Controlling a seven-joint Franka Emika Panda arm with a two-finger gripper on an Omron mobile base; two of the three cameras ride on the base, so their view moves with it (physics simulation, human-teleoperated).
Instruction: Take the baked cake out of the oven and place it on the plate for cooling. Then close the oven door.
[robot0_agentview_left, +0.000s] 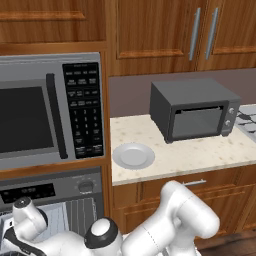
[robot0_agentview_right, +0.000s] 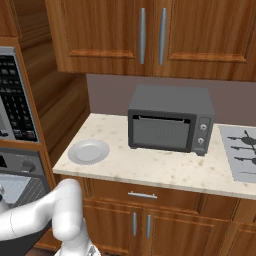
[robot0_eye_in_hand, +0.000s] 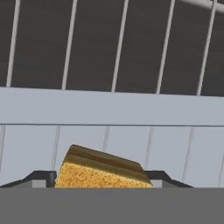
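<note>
The cake (robot0_eye_in_hand: 103, 173), a small golden-brown block with a darker top, sits low in the hand view on a pale tray above the wire rack (robot0_eye_in_hand: 113, 43). My gripper (robot0_eye_in_hand: 104, 180) is shut on it, with a dark fingertip (robot0_eye_in_hand: 41, 177) pressed against each side. The oven (robot0_agentview_left: 55, 189) stands open at the lower left, below the microwave, and my arm reaches into its cavity (robot0_agentview_left: 75, 215). Its knob also shows in the right base view on the oven (robot0_agentview_right: 22, 167). The plate (robot0_agentview_left: 133, 155) (robot0_agentview_right: 88, 151) lies bare on the counter's left end. The oven door is lowered open.
A microwave (robot0_agentview_left: 45, 110) sits above the oven. A dark toaster oven (robot0_agentview_left: 195, 110) (robot0_agentview_right: 170, 122) stands at the back of the speckled counter (robot0_agentview_left: 200, 152), with a stovetop (robot0_agentview_right: 242, 150) to its right. Wooden cupboards hang overhead.
</note>
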